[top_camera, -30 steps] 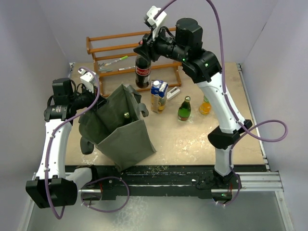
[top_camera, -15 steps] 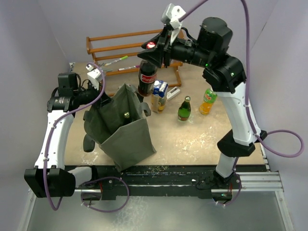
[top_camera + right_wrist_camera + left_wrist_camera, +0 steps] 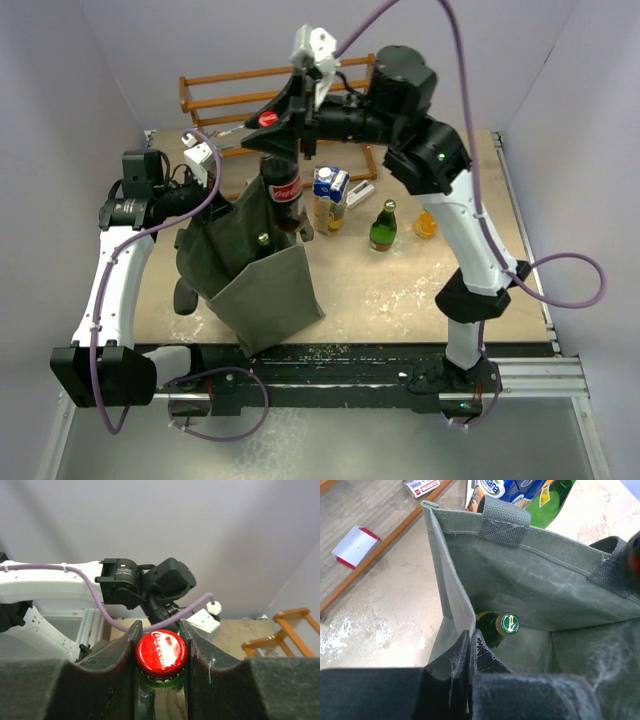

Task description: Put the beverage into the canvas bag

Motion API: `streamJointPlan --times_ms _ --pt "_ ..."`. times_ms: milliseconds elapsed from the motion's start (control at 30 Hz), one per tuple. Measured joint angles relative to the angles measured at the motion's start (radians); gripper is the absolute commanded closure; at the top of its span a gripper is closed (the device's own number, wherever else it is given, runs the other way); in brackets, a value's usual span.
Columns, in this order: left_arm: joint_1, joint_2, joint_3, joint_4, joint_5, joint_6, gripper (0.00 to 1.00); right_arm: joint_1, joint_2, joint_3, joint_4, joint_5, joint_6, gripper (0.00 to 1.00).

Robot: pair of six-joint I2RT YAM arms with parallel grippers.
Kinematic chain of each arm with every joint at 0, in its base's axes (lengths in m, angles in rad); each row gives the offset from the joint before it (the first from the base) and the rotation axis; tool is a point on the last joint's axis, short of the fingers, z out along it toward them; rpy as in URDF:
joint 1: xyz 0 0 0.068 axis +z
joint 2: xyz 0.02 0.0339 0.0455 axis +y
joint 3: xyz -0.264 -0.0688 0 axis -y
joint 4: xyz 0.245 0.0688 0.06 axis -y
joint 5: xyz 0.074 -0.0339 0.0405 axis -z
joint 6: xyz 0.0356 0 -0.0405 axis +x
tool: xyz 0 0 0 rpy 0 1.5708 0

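My right gripper [image 3: 268, 122] is shut on the red cap [image 3: 161, 652] of a dark cola bottle [image 3: 283, 195] and holds it upright over the far rim of the canvas bag [image 3: 262, 295], its lower part at the bag's mouth. The bag is dark grey-green, open, and stands left of centre. My left gripper [image 3: 470, 636] is shut on the bag's far-left wall edge and holds it open. A green bottle with a gold cap [image 3: 509, 622] stands inside the bag, also seen from above [image 3: 263, 239].
A juice carton [image 3: 330, 197], a green bottle [image 3: 383, 226] and an orange soda bottle [image 3: 427, 224] stand right of the bag. A wooden rack [image 3: 225, 95] stands at the back. The table's near edge [image 3: 400, 345] is in front.
My right gripper carried the cola bottle up off the table and left, from beside the rack to over the bag's mouth. The left gripper keeps its hold on the bag.
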Motion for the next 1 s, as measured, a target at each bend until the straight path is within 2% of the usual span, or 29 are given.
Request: streamJointPlan --times_ms 367,600,700,767,1000 --pt "-0.011 -0.002 0.000 0.001 0.003 -0.002 1.00 0.062 0.101 -0.001 0.021 -0.026 0.011 1.00" --pt "-0.011 0.000 0.007 -0.005 0.010 -0.005 0.99 0.062 0.082 -0.115 0.058 -0.131 0.027 1.00" --pt "-0.011 0.012 0.027 -0.023 0.023 -0.007 0.93 0.062 0.082 -0.171 0.064 -0.168 0.035 1.00" --pt "-0.012 0.025 0.042 -0.033 0.035 -0.008 0.85 0.062 0.082 -0.198 0.069 -0.184 0.036 1.00" --pt "-0.019 0.038 0.053 -0.037 0.100 -0.035 0.67 0.063 0.082 -0.271 0.102 -0.248 0.029 1.00"
